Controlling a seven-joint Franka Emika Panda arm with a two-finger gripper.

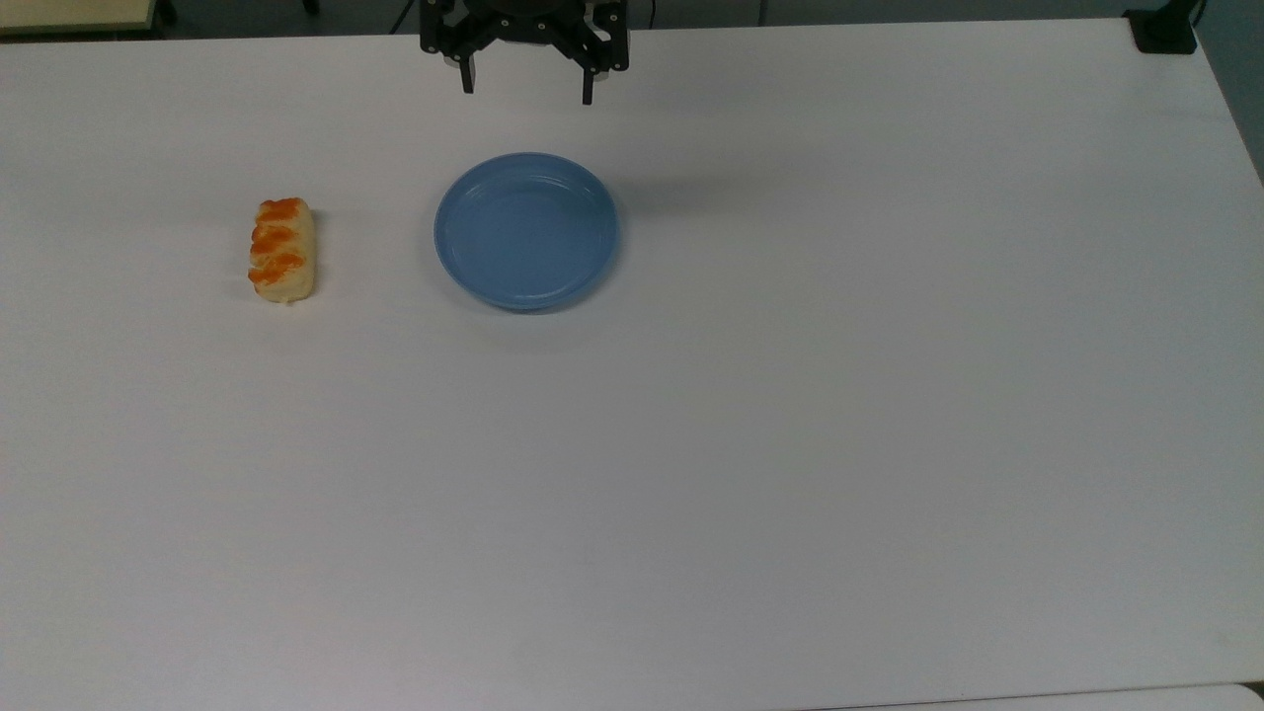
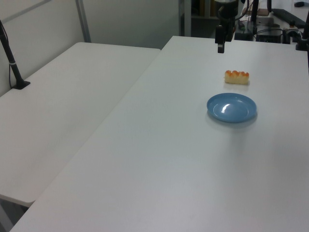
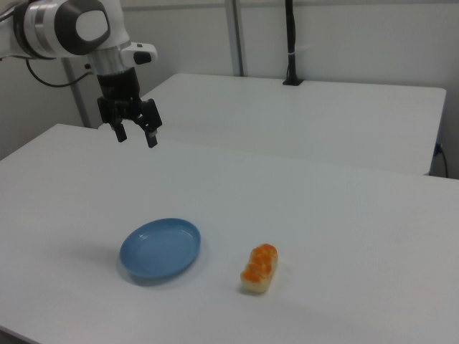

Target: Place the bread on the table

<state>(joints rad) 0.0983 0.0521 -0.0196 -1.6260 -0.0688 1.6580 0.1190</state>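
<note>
Bread [image 1: 281, 249] flat on the desk [image 1: 790, 444], well apart from the blue plate [image 1: 526, 230] on the top view's left; claw [image 1: 525, 87] spread apart and empty, up above the plate's far side.

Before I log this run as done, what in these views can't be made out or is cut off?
- Arm above the gripper: cut off by the top view's upper edge.
- Gripper in the left view: seen edge-on, so its opening cannot be judged there.
- Bread: its underside is hidden against the table.
- Blue plate: a glare patch washes out part of its inside in the left view.
</note>
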